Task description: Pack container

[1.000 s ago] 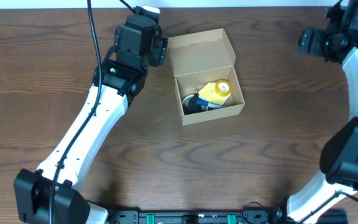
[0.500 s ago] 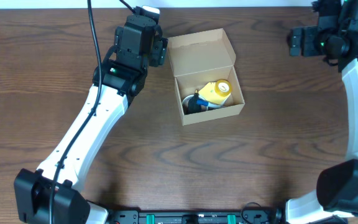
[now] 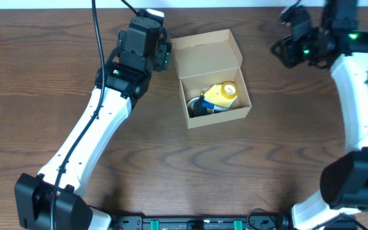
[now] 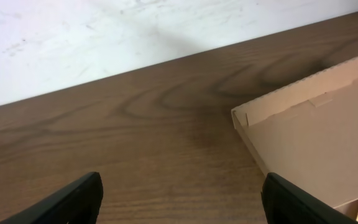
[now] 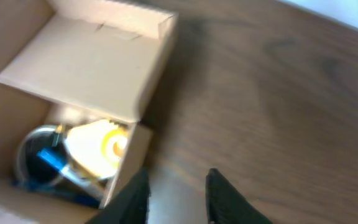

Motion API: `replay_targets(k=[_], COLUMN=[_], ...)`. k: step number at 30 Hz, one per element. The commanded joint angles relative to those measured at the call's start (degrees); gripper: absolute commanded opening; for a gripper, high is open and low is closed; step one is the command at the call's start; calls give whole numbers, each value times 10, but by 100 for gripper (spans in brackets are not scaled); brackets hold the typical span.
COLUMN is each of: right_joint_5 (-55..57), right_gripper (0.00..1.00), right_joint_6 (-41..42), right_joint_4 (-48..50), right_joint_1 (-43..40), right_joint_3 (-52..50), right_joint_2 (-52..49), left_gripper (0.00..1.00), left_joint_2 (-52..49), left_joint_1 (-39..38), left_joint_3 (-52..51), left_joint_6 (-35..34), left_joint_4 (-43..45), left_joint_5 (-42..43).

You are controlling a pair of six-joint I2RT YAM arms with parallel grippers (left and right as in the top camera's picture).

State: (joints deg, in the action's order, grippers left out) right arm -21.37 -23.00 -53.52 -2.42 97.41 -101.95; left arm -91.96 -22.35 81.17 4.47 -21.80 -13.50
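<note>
Sitting on the brown wooden surface (image 3: 190,172), a little beyond its middle, the cardboard box (image 3: 219,119) is open at the top. Inside it a yellow thing (image 3: 224,94) with a round end lies toward the right wall, and some dark and blue bits (image 3: 200,107) are tucked against the left wall; what they are is too small to tell. Behind them the lid (image 3: 206,51) is folded back from the far edge of the box. The left tool (image 3: 165,55) hangs just beside the lid's left edge. In its wrist view its fingers (image 4: 73,199) are spread wide with only bare wood between them. The right tool (image 3: 285,50) is well off to the right of the box, near the far edge. Its wrist view is blurred but shows its fingers (image 5: 132,196) with a narrow gap, holding nothing.
</note>
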Motion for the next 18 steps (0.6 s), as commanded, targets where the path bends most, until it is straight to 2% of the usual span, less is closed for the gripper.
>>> replay_targets(k=[1,4,7,9,14,18], right_joint_5=[3,21,34,34,50,50], right_gripper=[23,27,21,13,10,8], right_joint_6=[-11,-11,-19,-24,-24,-24], right_joint_4=[-18,-49,-93,-116,-131,-107], right_joint_1=[33,63,89,106,134,149], right_joint_3=[0,0,0,-1,-20,-78], right_joint_2=[-9,-9,-9,-9,-9,-9], left_gripper=[83,83,83,83,83,83], left_joint_2=[7,7,7,7,8,10], left_joint_1=[-2,-2,-2,-2,-2,-2], left_joint_3=[16,16,16,16,16,16], left_joint_6=[-7,-9,-9,-9,-9,-8], left_joint_4=[-1,-2,-3,-2,-3,-2], left_joint_5=[0,0,0,0,0,0])
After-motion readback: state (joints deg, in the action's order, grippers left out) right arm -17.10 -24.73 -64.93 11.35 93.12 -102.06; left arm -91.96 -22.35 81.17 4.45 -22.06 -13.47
